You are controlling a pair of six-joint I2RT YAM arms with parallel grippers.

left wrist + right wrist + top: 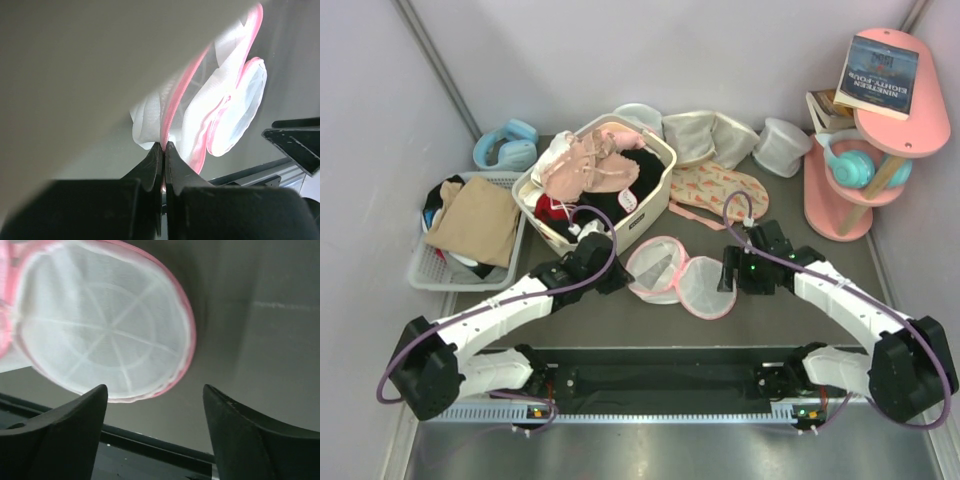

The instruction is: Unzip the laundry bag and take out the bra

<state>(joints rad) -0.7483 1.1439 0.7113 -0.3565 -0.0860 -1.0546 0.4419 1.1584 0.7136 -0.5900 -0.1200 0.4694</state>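
Observation:
The laundry bag lies unzipped on the table as two round mesh halves with pink rims, hinged like a clamshell. My left gripper is shut on the pink rim at the left half's edge; it shows in the left wrist view. My right gripper is open and empty at the right half's right edge, its gap over the rim. The left half looks white inside; I see no bra in it. A pale pink garment lies on top of the cream basket's clothes.
The cream laundry basket stands behind the bag, close to my left arm. A flat printed pink cloth and plain white pouches lie behind. A grey basket is at left, blue headphones behind it, a pink shelf at right.

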